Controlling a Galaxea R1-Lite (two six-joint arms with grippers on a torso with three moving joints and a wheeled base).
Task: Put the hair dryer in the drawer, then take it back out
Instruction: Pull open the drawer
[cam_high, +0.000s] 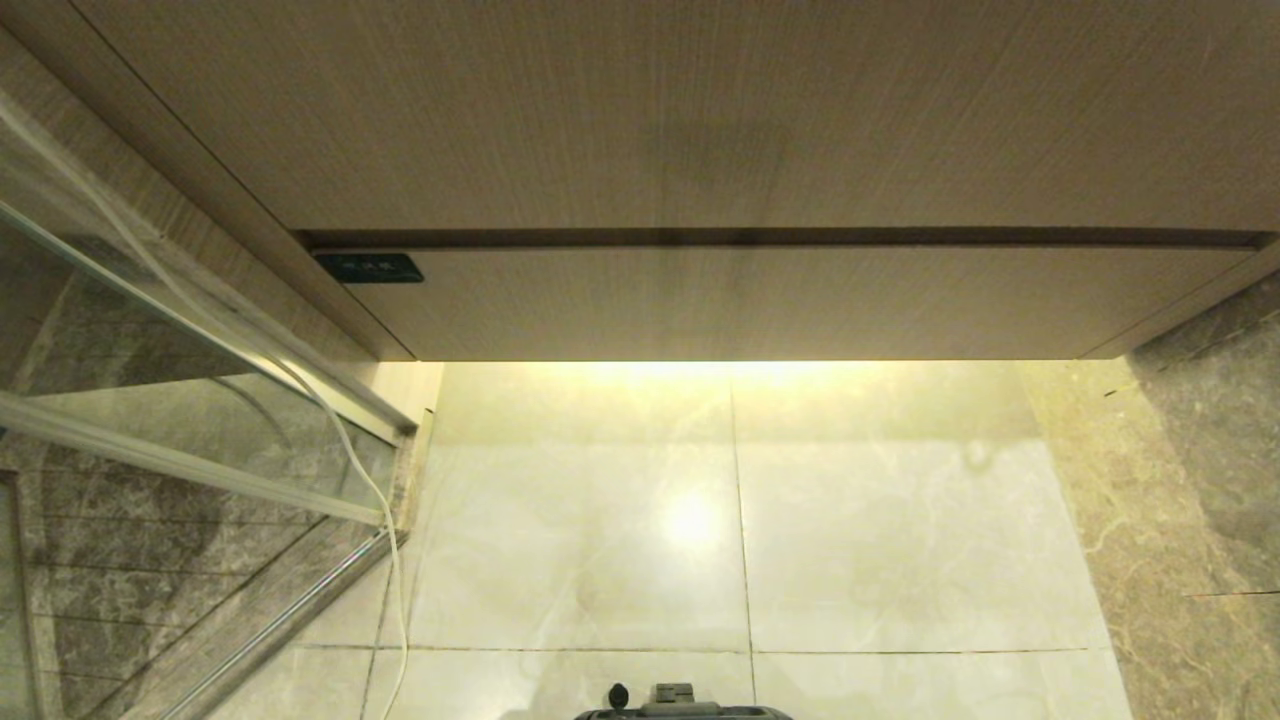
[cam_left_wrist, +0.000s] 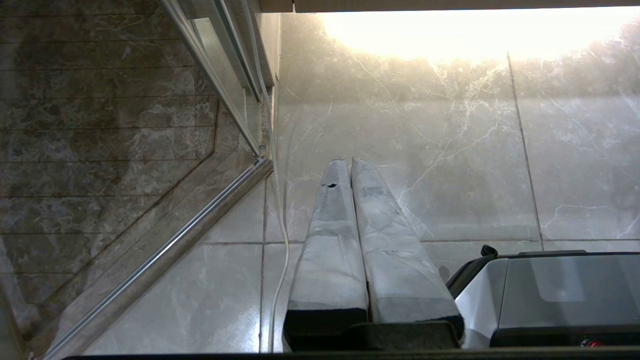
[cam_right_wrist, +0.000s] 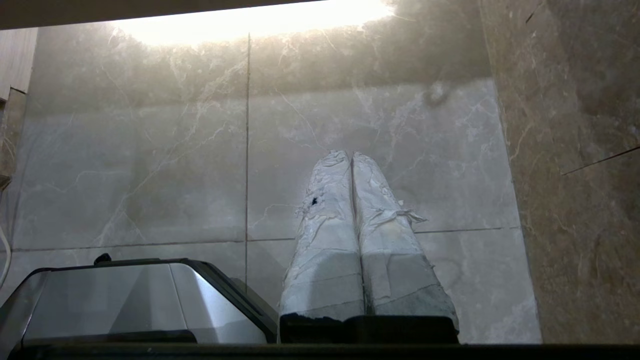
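Pale floor tiles (cam_high: 850, 520) lie below the closed drawer (cam_high: 760, 305) at twelve o'clock. Left gripper (cam_left_wrist: 348, 162) and right gripper (cam_right_wrist: 350, 156) hang with jaws pressed together. Hair dryer unseen; likely light, stiff, best held by its handle.

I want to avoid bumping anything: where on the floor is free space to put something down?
The pale floor tiles are bare between the wood cabinet front and the dark marble wall. By the glass partition, a white cable crowds the edge.
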